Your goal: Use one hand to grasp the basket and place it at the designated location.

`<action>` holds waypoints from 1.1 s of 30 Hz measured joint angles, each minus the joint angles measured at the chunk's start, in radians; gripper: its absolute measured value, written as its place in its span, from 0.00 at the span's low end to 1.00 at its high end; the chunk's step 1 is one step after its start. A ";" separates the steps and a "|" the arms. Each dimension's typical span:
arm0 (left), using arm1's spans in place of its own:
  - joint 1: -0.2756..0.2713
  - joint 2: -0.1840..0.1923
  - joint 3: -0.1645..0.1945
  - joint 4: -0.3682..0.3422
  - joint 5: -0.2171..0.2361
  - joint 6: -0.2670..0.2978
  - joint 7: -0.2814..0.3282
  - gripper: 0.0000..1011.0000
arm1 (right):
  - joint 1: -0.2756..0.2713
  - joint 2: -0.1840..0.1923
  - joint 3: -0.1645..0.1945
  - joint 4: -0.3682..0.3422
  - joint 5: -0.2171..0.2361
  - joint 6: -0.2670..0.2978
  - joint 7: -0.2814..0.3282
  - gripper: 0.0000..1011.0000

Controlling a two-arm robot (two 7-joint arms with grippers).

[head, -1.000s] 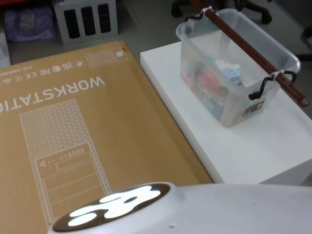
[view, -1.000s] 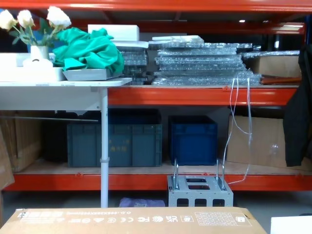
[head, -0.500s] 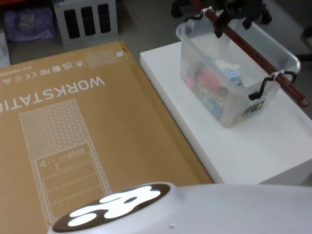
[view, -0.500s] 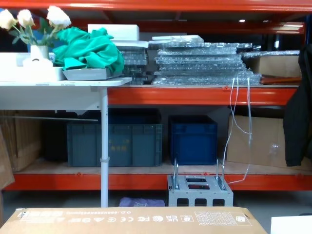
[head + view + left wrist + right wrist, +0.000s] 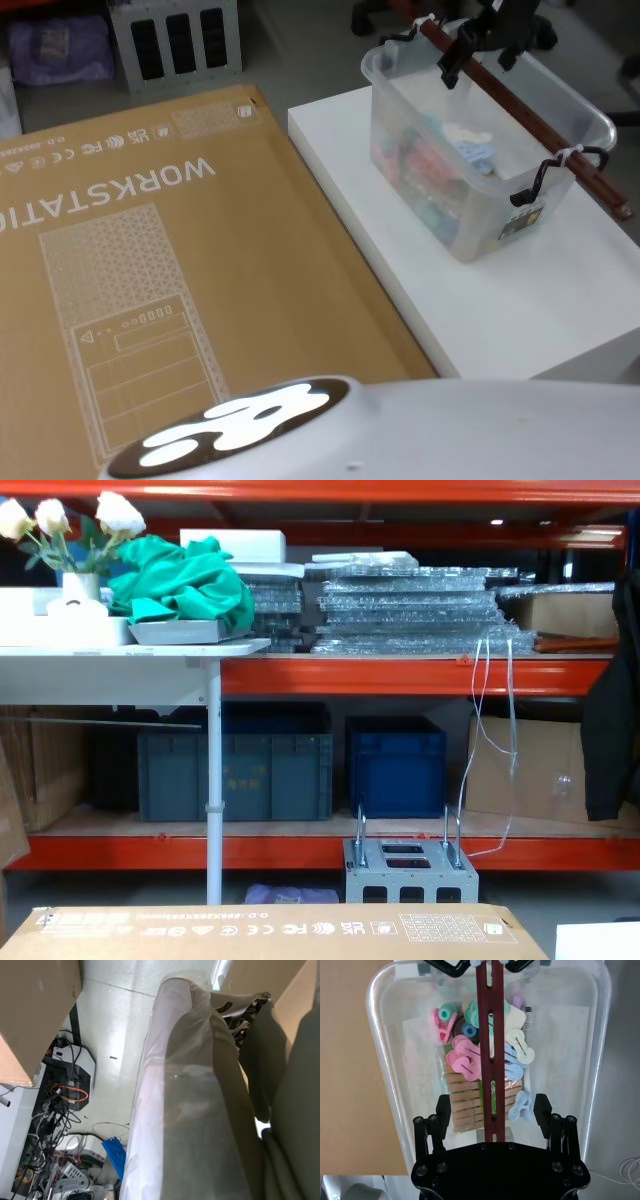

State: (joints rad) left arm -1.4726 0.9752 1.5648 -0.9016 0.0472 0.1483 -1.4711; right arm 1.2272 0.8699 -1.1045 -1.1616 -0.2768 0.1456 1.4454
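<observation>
The basket (image 5: 470, 215), a clear plastic tub holding coloured clips and wooden pegs, stands on the white table (image 5: 520, 310) at the right. Its dark reddish-brown bar handle (image 5: 525, 112) runs across the top, tied on at each end with a white zip tie (image 5: 566, 152). My right gripper (image 5: 483, 45), narrow and black, hangs over the far end of the handle. In the right wrist view the gripper (image 5: 492, 1110) is open, one finger (image 5: 443, 1110) on each side of the handle (image 5: 490, 1035), above the basket (image 5: 382, 1060). I cannot tell whether the fingers touch the bar.
A large flat cardboard box (image 5: 150, 250) printed WORKSTATION lies left of the white table, touching its edge. A grey metal frame (image 5: 175, 40) stands on the floor behind. The chest view looks at red shelving with dark blue crates (image 5: 395, 765).
The right gripper has come into the head view from the top edge and moved down along the handle's far end. The basket has not moved.
</observation>
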 joint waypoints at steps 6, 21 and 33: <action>0.000 0.000 0.000 0.000 0.000 0.000 0.000 0.00 | -0.004 -0.009 0.002 0.033 -0.005 -0.020 0.007 0.99; 0.000 0.000 0.000 0.000 0.000 0.000 0.000 0.00 | -0.047 -0.055 0.009 0.158 0.032 -0.093 0.007 0.99; 0.000 0.000 0.000 0.000 0.000 0.000 0.000 0.00 | -0.053 -0.080 0.004 0.214 0.050 -0.137 0.018 0.99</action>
State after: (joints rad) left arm -1.4726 0.9752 1.5648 -0.9014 0.0474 0.1483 -1.4711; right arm 1.1739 0.7902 -1.1001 -0.9476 -0.2268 0.0082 1.4634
